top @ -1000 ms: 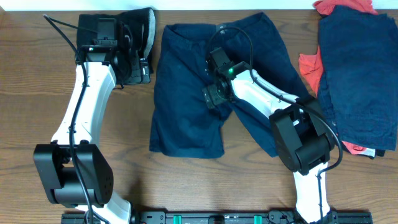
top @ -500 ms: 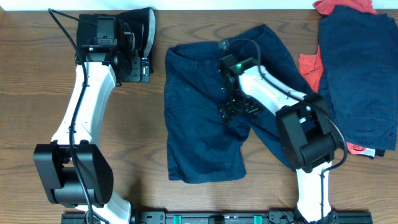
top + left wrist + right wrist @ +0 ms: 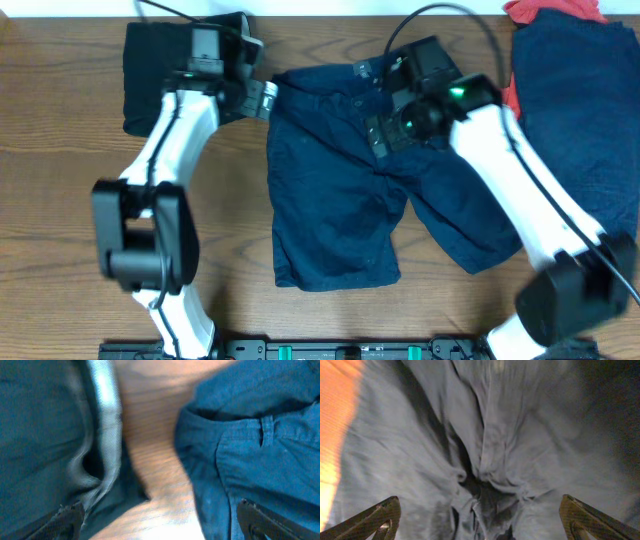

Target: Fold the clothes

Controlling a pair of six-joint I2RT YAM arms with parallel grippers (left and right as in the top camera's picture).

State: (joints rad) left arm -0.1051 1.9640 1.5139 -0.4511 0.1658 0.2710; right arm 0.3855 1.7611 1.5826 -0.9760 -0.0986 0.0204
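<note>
- Shorts are lying flat mid-table, waistband at the far side and both legs running back toward the robot's base, so the long axis is going far-to-near.
- One leg, on the robot's left, is tracking straight down that axis. The other is splaying out to the right, toward the pile of navy and red-orange pieces.
- Left gripper is hovering just beside the waistband's left corner, fingers spread wide and holding nothing.
- Its wrist view is showing that corner and a belt loop off to its right. Bare wood is running down the middle, with the black garment and its grey band to the left.
- Right gripper is sitting over the centre seam just below the waistband, fingers wide apart too, nothing clamped. Bunched navy cloth is filling its wrist view.
- I'm reading this as the line-up for a first fold, since no part of the shorts is doubled over yet.
- Key relation: the left arm is the nearer one to the left waistband corner, which is lying a touch to its right. The right arm is standing above the middle line.
- A leg-over-leg fold is looking likely to hinge on that centre seam, so the left fingers are needing a short shift rightward onto cloth before closing.
</note>
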